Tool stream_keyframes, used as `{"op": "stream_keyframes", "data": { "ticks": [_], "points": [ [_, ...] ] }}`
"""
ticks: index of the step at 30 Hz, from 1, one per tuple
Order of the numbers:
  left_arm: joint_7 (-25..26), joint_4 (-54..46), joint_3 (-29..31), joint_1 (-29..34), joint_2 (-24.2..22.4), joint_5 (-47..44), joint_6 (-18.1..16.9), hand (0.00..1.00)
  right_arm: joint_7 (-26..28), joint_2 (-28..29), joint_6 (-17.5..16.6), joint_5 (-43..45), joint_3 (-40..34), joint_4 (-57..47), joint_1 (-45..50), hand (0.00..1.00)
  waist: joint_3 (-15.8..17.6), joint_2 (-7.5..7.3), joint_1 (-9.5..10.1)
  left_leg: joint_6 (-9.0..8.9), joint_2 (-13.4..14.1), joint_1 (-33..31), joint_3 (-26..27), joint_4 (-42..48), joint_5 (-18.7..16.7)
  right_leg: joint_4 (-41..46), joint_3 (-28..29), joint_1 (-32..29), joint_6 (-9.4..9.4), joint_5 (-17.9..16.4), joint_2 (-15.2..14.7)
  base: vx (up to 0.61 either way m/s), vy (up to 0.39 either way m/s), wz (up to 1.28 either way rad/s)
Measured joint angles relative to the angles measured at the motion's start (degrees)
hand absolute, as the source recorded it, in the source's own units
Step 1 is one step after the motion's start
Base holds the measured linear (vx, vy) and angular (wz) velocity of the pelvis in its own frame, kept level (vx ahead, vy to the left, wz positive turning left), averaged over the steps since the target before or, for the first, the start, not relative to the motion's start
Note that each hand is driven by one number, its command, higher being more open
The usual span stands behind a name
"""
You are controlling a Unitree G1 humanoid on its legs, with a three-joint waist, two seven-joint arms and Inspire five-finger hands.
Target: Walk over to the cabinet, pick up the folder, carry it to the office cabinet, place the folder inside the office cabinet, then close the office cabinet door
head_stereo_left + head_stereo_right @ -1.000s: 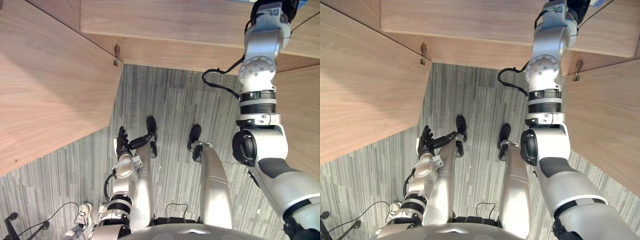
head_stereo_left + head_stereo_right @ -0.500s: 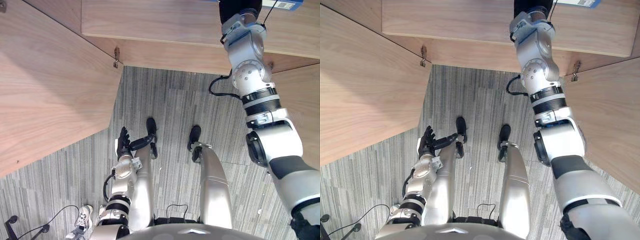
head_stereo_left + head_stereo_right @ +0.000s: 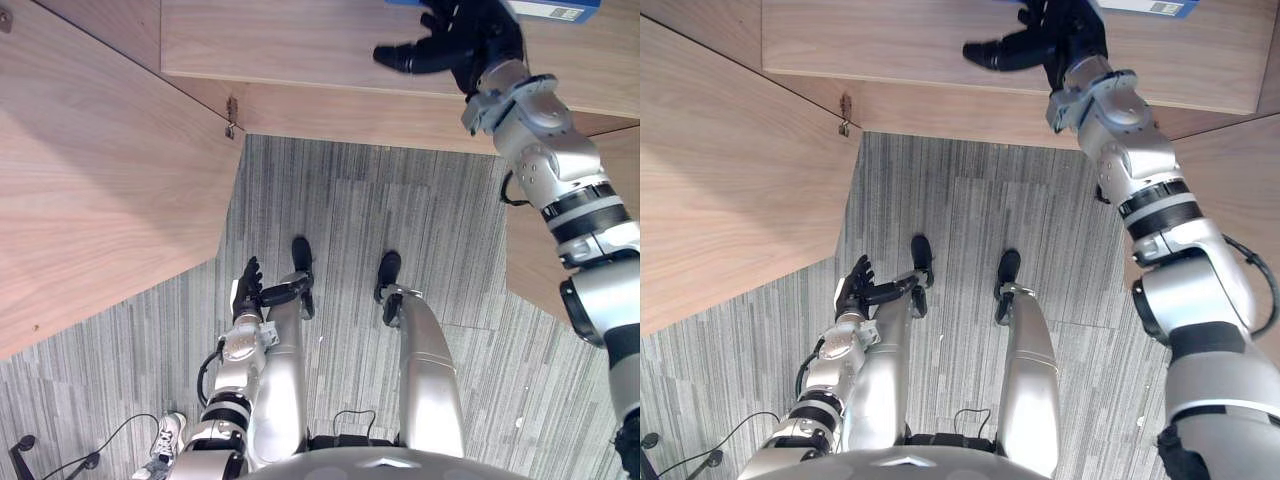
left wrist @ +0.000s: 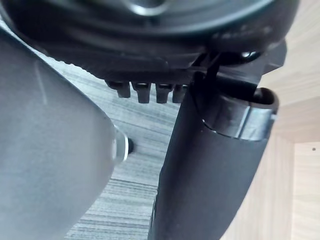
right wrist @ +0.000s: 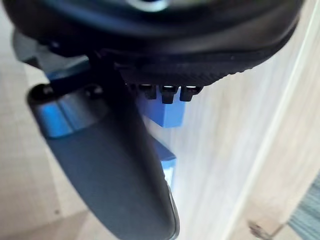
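A blue folder (image 3: 556, 9) with a white label lies on the office cabinet's wooden shelf (image 3: 300, 40). My right hand (image 3: 462, 45) is raised over that shelf, open, with spread fingers and the thumb pointing left. Its fingers end right beside the folder's near edge; I cannot tell whether they touch it. In the right wrist view the blue folder (image 5: 164, 113) shows just past the straight fingertips (image 5: 168, 92). My left hand (image 3: 247, 287) hangs low beside the left leg, open and holding nothing.
The cabinet's left door (image 3: 100, 170) stands open and angles out over the grey striped carpet (image 3: 340, 210). A hinge (image 3: 232, 112) sits at its inner corner. The right door (image 3: 1240, 190) is open as well, close behind my right arm.
My right arm has swung and the hand has drawn back from the far end of the shelf into view, fingers spread. The folder stays on the shelf. The left hand has barely moved.
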Motion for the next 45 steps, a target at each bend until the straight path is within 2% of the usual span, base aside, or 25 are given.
{"op": "stream_keyframes", "data": {
  "ticks": [5, 9, 12, 16, 18, 20, 23, 24, 25, 28, 29, 37, 45],
  "points": [
    [-0.81, 0.20, -0.09, 0.38, 0.99, 1.13, -0.20, 1.00, 5.15, -5.78, 0.07, -5.49, 6.92, -5.60, 3.08, 1.00, -0.13, -1.15, 0.02, 0.07, 0.15, 1.02, 0.25, -0.33, -0.09, -0.55, -0.09, 1.08, 0.02, 0.00, 0.10, 0.00, 0.000, 0.00],
    [-1.45, 0.20, -0.10, 1.15, 2.34, 1.24, -0.48, 1.00, 8.31, -9.44, -0.41, -9.38, 11.21, -9.86, 4.64, 1.00, -0.62, -2.68, 0.17, 0.21, 0.35, 1.73, 0.61, -0.86, -0.24, -1.01, -0.04, 1.70, 0.05, -0.03, 0.26, 0.00, 0.004, -0.02],
    [-1.53, 0.21, -0.05, 1.79, 3.25, 2.32, -0.47, 1.00, 10.08, -10.35, -0.51, -11.81, 12.80, -11.18, 5.66, 1.00, -1.01, -3.65, 0.27, 0.20, 0.41, 1.98, 0.94, -1.17, -0.23, -1.23, 0.09, 1.73, 0.05, -0.03, 0.29, 0.00, 0.000, 0.00],
    [-1.58, 0.24, -0.07, 1.93, 3.49, 3.14, -0.47, 1.00, 10.17, -11.28, -1.03, -12.69, 13.11, -13.09, 7.82, 1.00, -1.14, -3.99, 0.51, 0.20, 0.47, 2.09, 1.13, -1.21, -0.23, -1.40, 0.02, 1.85, 0.06, -0.02, 0.30, 0.02, 0.004, 0.00],
    [-1.59, 0.33, -0.08, 1.92, 3.47, 3.15, -0.47, 1.00, 9.92, -11.36, -1.24, -13.52, 11.23, -15.08, 10.35, 1.00, -1.14, -4.03, 0.67, 0.20, 0.49, 2.23, 1.21, -1.28, -0.23, -1.50, 0.00, 1.99, 0.06, -0.02, 0.30, 0.00, 0.000, 0.00],
    [-1.55, 0.38, -0.02, 1.93, 3.39, 3.14, -0.47, 1.00, 8.87, -10.64, -1.69, -13.52, 6.39, -17.90, 14.99, 1.00, -1.14, -4.03, 0.85, 0.20, 0.50, 2.36, 1.24, -1.35, -0.24, -1.57, 0.01, 2.11, 0.06, -0.02, 0.30, 0.00, 0.000, 0.00],
    [-1.26, 0.60, 0.12, 1.95, 3.39, 3.15, -0.43, 1.00, 4.27, -5.58, -3.43, -14.25, -3.34, -22.47, 22.22, 1.00, -1.14, -4.04, 0.73, 0.21, 0.55, 2.50, 1.41, -1.35, -0.26, -1.60, 0.19, 2.12, 0.06, -0.02, 0.36, -0.01, 0.003, -0.02],
    [-1.14, 0.62, 0.16, 1.95, 3.39, 3.16, -0.42, 1.00, 2.05, -3.45, -4.46, -16.99, -6.06, -23.91, 23.99, 1.00, -1.13, -4.05, 0.58, 0.21, 0.58, 2.54, 1.46, -1.34, -0.27, -1.60, 0.25, 2.11, 0.06, -0.02, 0.40, -0.01, 0.002, -0.03],
    [-0.92, 0.57, 0.18, 1.95, 3.38, 3.17, -0.43, 1.00, 0.16, -1.76, -5.33, -20.21, -8.32, -25.09, 25.37, 0.00, -1.13, -4.05, 0.55, 0.22, 0.61, 2.56, 1.48, -1.34, -0.28, -1.61, 0.29, 2.10, 0.06, -0.02, 0.44, 0.00, 0.000, 0.00],
    [-0.47, 0.56, 0.26, 1.94, 3.25, 3.32, -0.44, 1.00, -3.29, 1.33, -6.07, -27.82, -11.79, -26.83, 27.27, 0.00, -1.14, -4.05, 0.54, 0.21, 0.64, 2.57, 1.48, -1.35, -0.28, -1.72, 0.30, 2.08, 0.06, -0.02, 0.48, 0.00, 0.000, 0.00],
    [0.06, 0.53, 0.71, 1.94, 3.07, 3.40, -0.44, 1.00, -5.79, 3.65, -6.24, -34.35, -13.64, -27.48, 28.32, 0.00, -1.14, -4.05, 0.55, 0.21, 0.64, 2.56, 1.49, -1.43, -0.28, -1.71, 0.30, 2.06, 0.07, -0.02, 0.48, 0.00, 0.000, 0.00],
    [2.03, 0.01, 1.36, 1.94, 2.52, 5.00, -0.42, 1.00, -10.31, 9.44, -6.15, -51.96, -14.33, -27.50, 30.17, 0.00, -1.13, -4.05, 0.72, 0.19, 0.61, 1.97, 1.47, -1.52, -0.30, -1.74, 0.29, 1.49, 0.07, -0.03, 0.49, 0.00, 0.000, 0.00],
    [2.96, -1.47, 2.94, 1.94, 1.52, 5.43, -0.42, 1.00, -13.34, 13.88, -4.55, -59.30, -16.31, -24.93, 29.37, 0.00, -1.13, -4.05, 1.08, 0.25, 0.55, 0.16, 1.42, -0.53, -0.33, -0.65, 0.46, -0.43, 0.04, -0.08, 0.33, 0.00, 0.000, 0.00]
  ]
}}
